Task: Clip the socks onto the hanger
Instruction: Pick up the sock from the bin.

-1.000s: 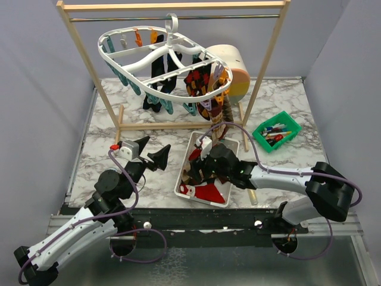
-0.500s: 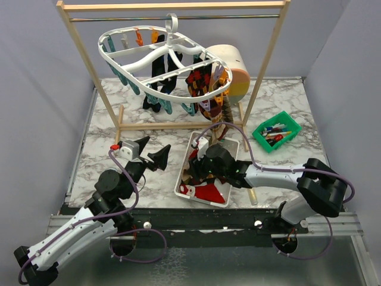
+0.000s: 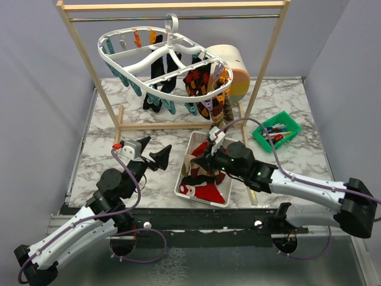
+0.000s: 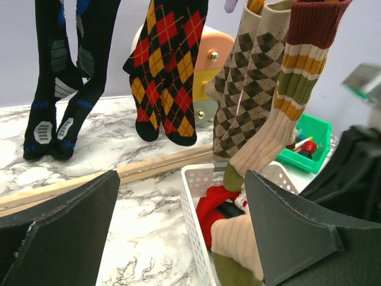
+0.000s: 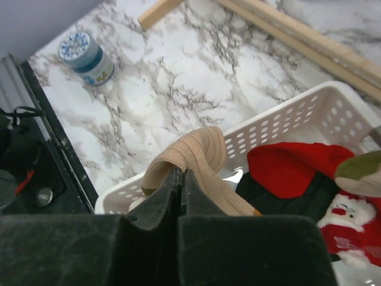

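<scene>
The white hanger [image 3: 171, 30] hangs from the rack's rod with socks clipped to it: black ones [image 4: 65, 65], a red-yellow argyle one [image 4: 166, 65], brown argyle ones [image 4: 244, 77] and a striped one [image 4: 286, 101]. More socks lie in the white basket [image 3: 184, 170], among them a red one [image 5: 292, 167]. My right gripper [image 5: 180, 179] is shut on a fold of a tan ribbed sock [image 5: 196, 152] just above the basket's left side [image 3: 190, 162]. My left gripper [image 3: 156, 145] hovers open and empty left of the basket, facing the hung socks [image 4: 181, 238].
The wooden rack [image 3: 77, 44] stands across the back of the marble table. A cream and orange cylinder [image 3: 232, 65] sits behind its right post. A green bin [image 3: 277, 131] of small items is at the right. A small round tin [image 5: 86, 56] sits near the front edge.
My right gripper has closed on the tan sock in the basket and lifted its fold; that arm's elbow has swung out to the right. The left arm has barely moved.
</scene>
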Robot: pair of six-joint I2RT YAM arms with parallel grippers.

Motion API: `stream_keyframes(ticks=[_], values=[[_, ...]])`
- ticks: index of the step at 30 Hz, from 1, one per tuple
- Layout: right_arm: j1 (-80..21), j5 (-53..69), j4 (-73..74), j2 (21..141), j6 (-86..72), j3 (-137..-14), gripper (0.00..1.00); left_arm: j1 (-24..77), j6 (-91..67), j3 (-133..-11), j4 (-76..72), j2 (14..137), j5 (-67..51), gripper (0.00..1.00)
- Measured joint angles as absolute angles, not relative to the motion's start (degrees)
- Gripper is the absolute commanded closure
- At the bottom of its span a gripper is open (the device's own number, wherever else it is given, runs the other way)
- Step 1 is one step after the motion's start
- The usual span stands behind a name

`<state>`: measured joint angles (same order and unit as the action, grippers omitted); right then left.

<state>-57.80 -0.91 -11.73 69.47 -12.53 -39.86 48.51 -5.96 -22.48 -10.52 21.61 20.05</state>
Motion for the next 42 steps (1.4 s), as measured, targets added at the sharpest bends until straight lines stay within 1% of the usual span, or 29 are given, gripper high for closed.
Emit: stream_keyframes(ticks=[6,11,17,20,27,36,42], values=[[-57.8,-3.9,-6.7,56.9,-13.2,-37.6,1.0,48.5,-6.0,-22.5,-10.6,22.4,19.9,0.13],[-57.8,-6.2,-3.1,49.5,-13.9,-36.6,1.0,48.5,-6.0,-22.5,-10.6,24.2,18.1,0.13],[-57.8,-7.0,-1.5,43.9,-15.2,-36.2,1.0,48.5,-6.0,-22.5,-12.3,28.3,8.6,0.14],[-57.8,-7.1,-1.4,42.2,-15.7,-35.9,1.0,48.5,-6.0,-23.0,-14.0,32.2,1.6,0.14],[-57.8,-7.1,-1.4,41.6,-16.3,-34.7,1.0,48.5,-6.2,-26.3,-15.5,40.5,-10.0,0.13],[-57.8,-7.0,-1.8,42.0,-16.5,-34.5,1.0,48.5,-7.1,-28.2,-19.0,43.2,-17.5,0.13],[-57.8,-6.5,-2.3,42.1,-16.5,-34.5,1.0,48.5,-8.1,-29.5,-19.8,47.9,-22.0,0.18]])
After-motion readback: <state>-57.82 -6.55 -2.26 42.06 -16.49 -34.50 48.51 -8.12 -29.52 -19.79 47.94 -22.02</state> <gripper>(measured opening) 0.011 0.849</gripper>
